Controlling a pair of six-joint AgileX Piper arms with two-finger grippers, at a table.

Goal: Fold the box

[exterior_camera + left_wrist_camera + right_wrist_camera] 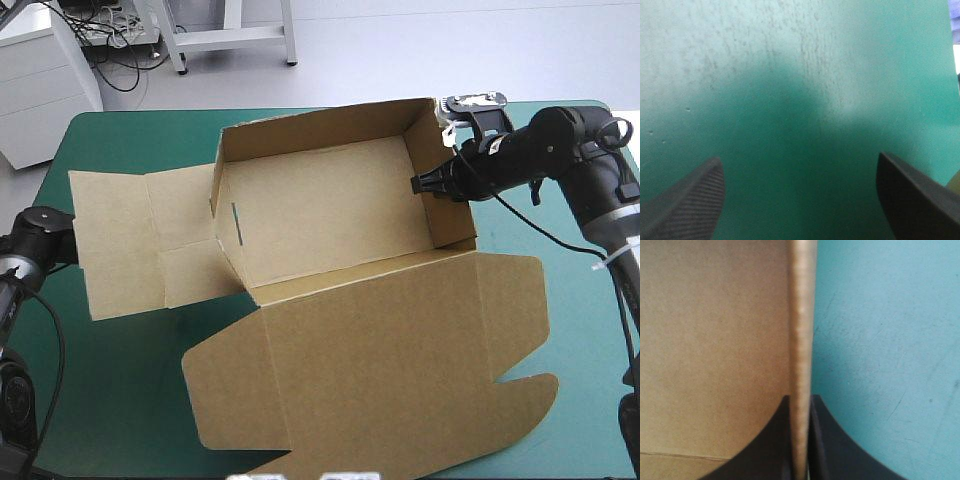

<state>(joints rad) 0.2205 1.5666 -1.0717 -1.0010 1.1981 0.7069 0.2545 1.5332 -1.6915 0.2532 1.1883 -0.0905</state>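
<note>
box: the brown box (pixel 330 210) sits around the middle of the counter (pixel 120 400), a bit toward the far edge. It's an open tray right now, with the far wall and right wall standing up and the left wall still folded outward.
lid: the lid (pixel 390 380) lies flat on the near side, still joined along the tray's near edge, rounded tabs at its corners, and it runs almost to the counter's near edge.
side flaps: on the tray's left there are side flaps (pixel 140 250) raised off the teal-green cover (pixel 790 75), reaching toward the left edge.
right hand: the right hand (pixel 428 185) comes in from the right and is clamped on the right wall (pixel 440 150). In the right wrist view the black fingers (pixel 830 440) are pinched together at (pixel 800 401) with the wall's top edge running straight between them, board inside on one side, cover on the other.
left hand: the left hand (pixel 799 157) is spread wide, grasping nothing, hanging low over bare cover with just its shadow under it. In the high view only that arm shows, at the counter's left edge, with the hand under the flaps.
</note>
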